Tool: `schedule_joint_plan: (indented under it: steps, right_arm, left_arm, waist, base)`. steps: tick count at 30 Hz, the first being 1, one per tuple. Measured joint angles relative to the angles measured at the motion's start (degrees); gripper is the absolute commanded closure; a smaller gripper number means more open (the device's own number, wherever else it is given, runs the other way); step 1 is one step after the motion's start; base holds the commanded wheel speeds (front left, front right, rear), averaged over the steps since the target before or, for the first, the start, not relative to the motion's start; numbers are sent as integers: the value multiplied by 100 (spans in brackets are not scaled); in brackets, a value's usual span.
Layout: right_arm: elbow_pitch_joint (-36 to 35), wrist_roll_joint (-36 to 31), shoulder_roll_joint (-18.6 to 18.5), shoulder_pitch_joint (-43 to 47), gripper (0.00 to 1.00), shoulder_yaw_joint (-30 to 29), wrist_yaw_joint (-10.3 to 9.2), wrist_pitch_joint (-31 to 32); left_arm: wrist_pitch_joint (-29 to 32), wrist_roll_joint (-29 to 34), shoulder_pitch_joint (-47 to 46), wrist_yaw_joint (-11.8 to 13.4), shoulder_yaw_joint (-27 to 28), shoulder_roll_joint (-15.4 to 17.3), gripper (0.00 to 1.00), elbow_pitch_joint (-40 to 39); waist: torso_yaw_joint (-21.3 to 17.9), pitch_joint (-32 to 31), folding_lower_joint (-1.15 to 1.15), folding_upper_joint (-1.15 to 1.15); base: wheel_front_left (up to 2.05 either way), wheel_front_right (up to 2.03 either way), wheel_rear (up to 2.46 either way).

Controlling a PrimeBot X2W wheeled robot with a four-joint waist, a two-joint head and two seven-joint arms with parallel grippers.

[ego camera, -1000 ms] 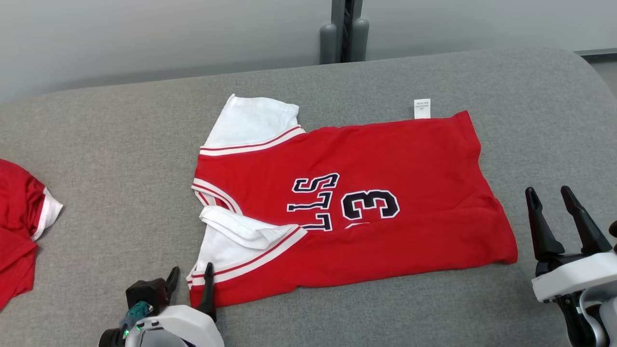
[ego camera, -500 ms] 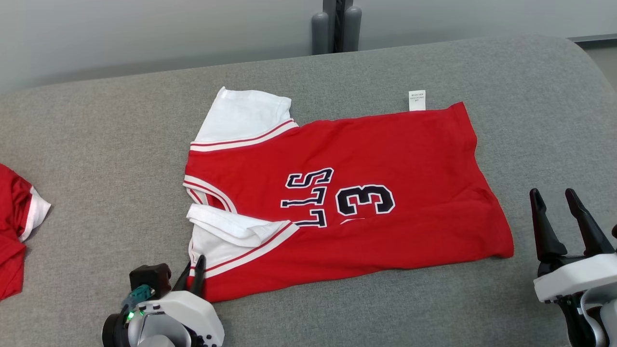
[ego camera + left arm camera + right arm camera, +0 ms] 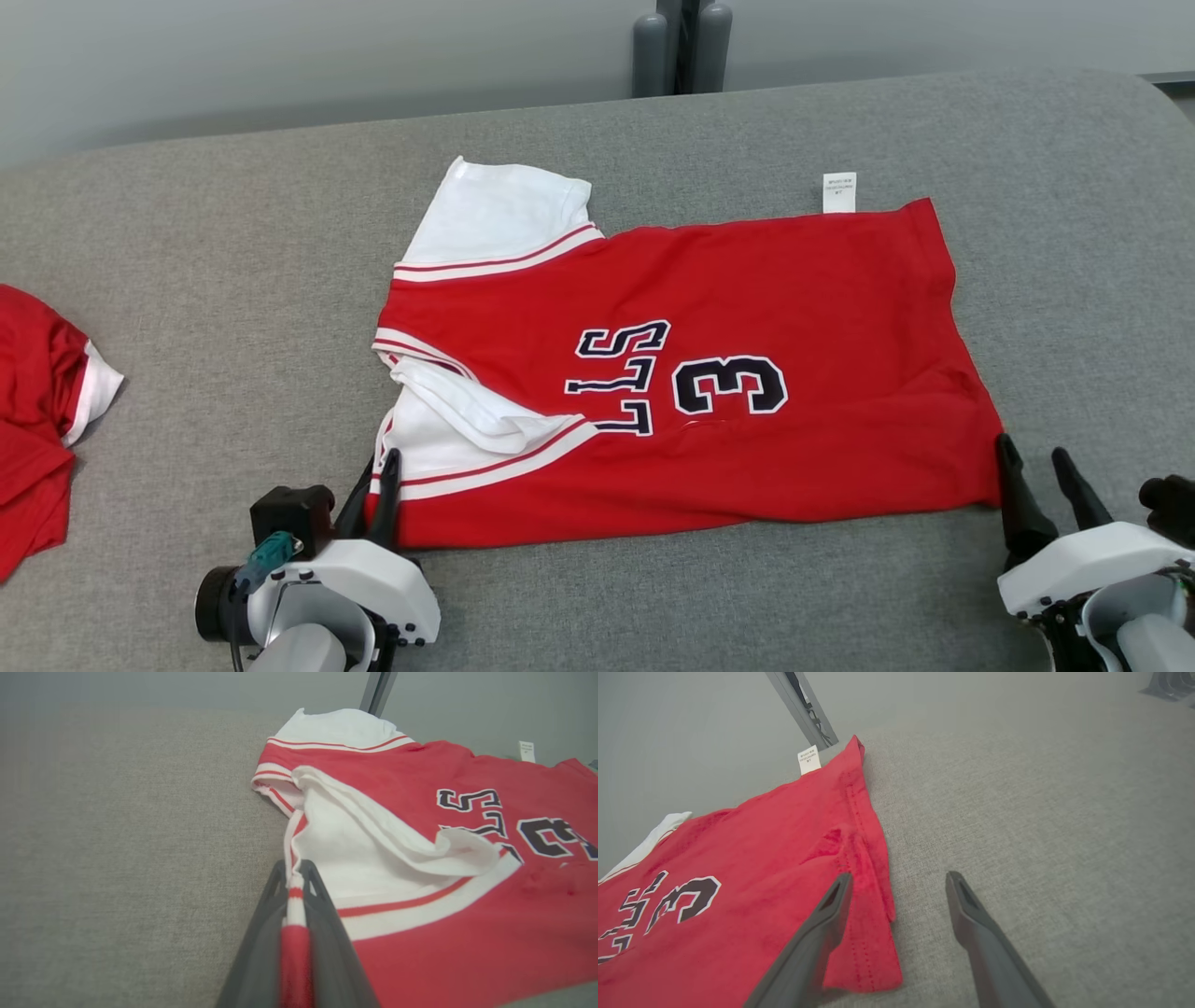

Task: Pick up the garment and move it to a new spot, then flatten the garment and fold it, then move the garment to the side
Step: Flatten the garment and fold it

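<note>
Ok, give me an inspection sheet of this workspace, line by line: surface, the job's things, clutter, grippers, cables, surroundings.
Surface: grey fabric surface, rounded at its far right corner.
Job's things: red jersey spread out, collar toward the robot's left, near white sleeve folded over onto the chest; white tag sticking out at its far edge.
Clutter: second red garment with a white edge, bunched at the left, apart from the jersey.
Grippers: left gripper shut on the jersey's near left corner at the striped trim; right gripper open, straddling the near right hem corner.
Cables: dark cable with a teal plug at the left gripper's camera; thin wiring on the post behind the surface.
Surroundings: plain grey wall; grey post behind the surface.
</note>
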Motion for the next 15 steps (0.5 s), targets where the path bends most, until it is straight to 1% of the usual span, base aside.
schedule_joint_plan:
  steps: [6,9,14,15]
  right_arm:
    - [461,866,174,-134,0,114,0,218]
    - [653,1006,100,-239,0,244,1,197]
    - [747,1340,77,-382,0,494,0,134]
    - [758,1394,55,-402,17,552,0,130]
  left_arm:
    - [-10,103,44,24,5,-22,100,-188]
    - [-14,132,52,24,-15,-43,100,-234]
    - [-15,165,71,22,-44,-46,100,-253]
    - [-15,165,71,22,-48,-45,100,-253]
  waist:
    - [79,6,0,0]
    - [123,16,0,0]
    - [161,30,0,0]
    - [164,32,0,0]
  base:
    - [0,0,0]
    - [0,0,0]
    - [0,0,0]
    - [0,0,0]
